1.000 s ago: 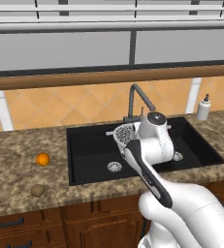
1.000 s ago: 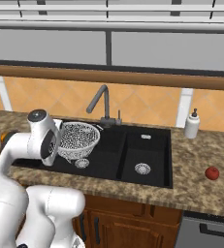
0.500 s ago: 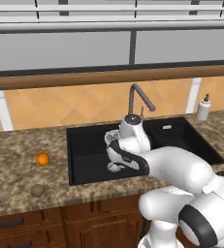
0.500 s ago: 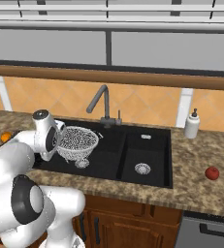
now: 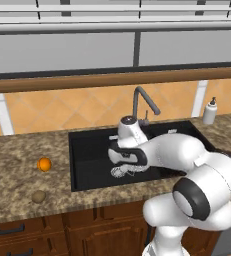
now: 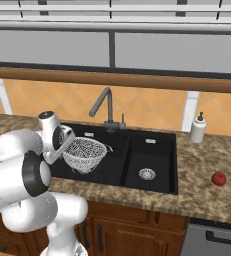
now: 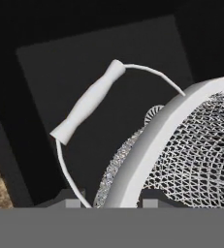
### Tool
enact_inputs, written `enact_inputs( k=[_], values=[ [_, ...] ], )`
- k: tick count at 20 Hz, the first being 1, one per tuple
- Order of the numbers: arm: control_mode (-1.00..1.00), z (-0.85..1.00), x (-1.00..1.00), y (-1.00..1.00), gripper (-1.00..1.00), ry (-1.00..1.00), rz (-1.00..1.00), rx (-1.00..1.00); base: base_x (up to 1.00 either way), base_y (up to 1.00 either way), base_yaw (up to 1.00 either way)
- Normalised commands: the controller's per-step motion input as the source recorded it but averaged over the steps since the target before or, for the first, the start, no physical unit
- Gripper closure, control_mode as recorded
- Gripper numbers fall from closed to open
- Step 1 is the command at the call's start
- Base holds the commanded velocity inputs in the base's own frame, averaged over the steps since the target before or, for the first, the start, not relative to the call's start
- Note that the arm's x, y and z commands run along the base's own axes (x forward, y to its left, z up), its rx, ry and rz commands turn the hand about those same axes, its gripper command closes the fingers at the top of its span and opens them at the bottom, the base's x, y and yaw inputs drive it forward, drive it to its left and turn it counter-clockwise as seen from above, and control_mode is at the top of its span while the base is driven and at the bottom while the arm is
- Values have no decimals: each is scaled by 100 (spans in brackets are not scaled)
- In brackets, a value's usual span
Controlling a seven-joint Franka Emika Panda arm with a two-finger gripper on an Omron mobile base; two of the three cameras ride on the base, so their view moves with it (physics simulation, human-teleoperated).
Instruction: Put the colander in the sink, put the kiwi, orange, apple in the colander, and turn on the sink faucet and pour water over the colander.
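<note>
- Right now, nearest my hand camera, I see the gripper (image 7: 106, 203) clamped narrow on the rim of the colander (image 7: 191, 155), its fingertips straddling the rim band beside one wire side handle.
- From the right base view I read the colander (image 6: 85, 154) as hanging tilted over the left basin of the sink (image 6: 159, 187), not yet resting on the floor as far as I can tell.
- Handling, my judgement: the mesh is light and stiff at the rim but springy in the bowl, so the rim band is the right hold; an off-centre pinch lets it swing, so I would lower it slowly.
- On the counter left of the sink lie the orange (image 5: 44, 164) and, nearer the front edge, the kiwi (image 5: 38, 196), well apart from the colander.
- On the far right counter sits the apple (image 6: 218, 178).
- Farthest back stands the sink faucet (image 6: 104, 107), with no water running, and a soap bottle (image 6: 198, 129) by the wall.
</note>
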Motion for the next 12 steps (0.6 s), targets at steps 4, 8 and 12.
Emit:
enact_inputs(
  k=[4, 8, 12],
  values=[
    [-100, -19, 10, -24, 100, 0, -20, -3, 0, 0, 0],
    [-100, -35, 13, -8, 100, 0, -17, 0, 0, 0, 0],
    [-100, -44, 14, 0, 100, 0, -7, 1, 0, 0, 0]
  ],
)
